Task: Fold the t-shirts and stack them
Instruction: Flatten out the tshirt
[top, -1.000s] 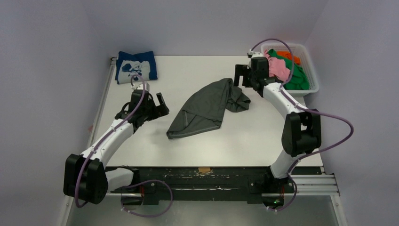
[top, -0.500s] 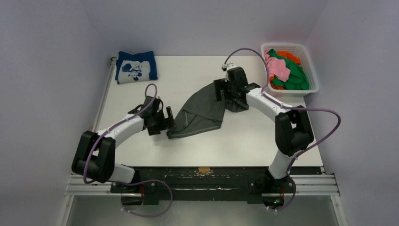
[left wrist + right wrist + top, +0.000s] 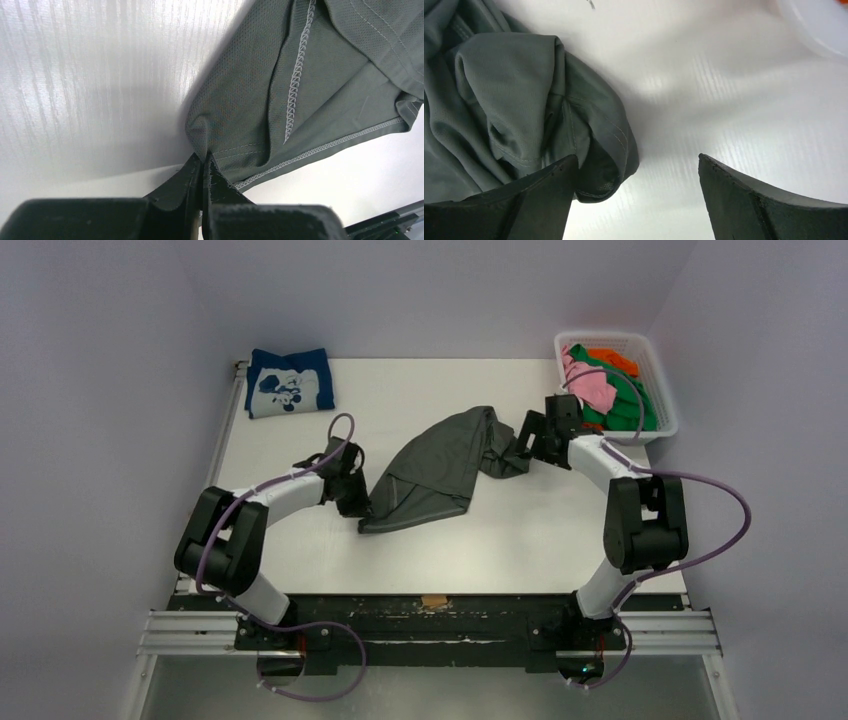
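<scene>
Where it fills the middle of the overhead view, the white tabletop (image 3: 520, 530) carries every item listed below.

Dark grey t-shirt (image 3: 440, 465): crumpled, lying diagonally across the centre of the frame, from a flatter hem at lower left to a bunched end at upper right.

White mesh basket (image 3: 668, 418): upper right corner of the tabletop, holding loose pink (image 3: 590, 388), green (image 3: 628, 405) and orange (image 3: 612, 358) t-shirts.

Navy t-shirt (image 3: 290, 382): folded, white print upward, upper left corner, well apart from the grey one.

Left gripper (image 3: 204, 162): at the grey shirt's lower-left edge; jaws pressed together, pinching a fold of cloth by the stitched hem.

Right gripper (image 3: 636, 165): at the shirt's bunched upper-right end; jaws spread wide, one finger over the cloth, the other over bare tabletop, nothing clamped.
</scene>
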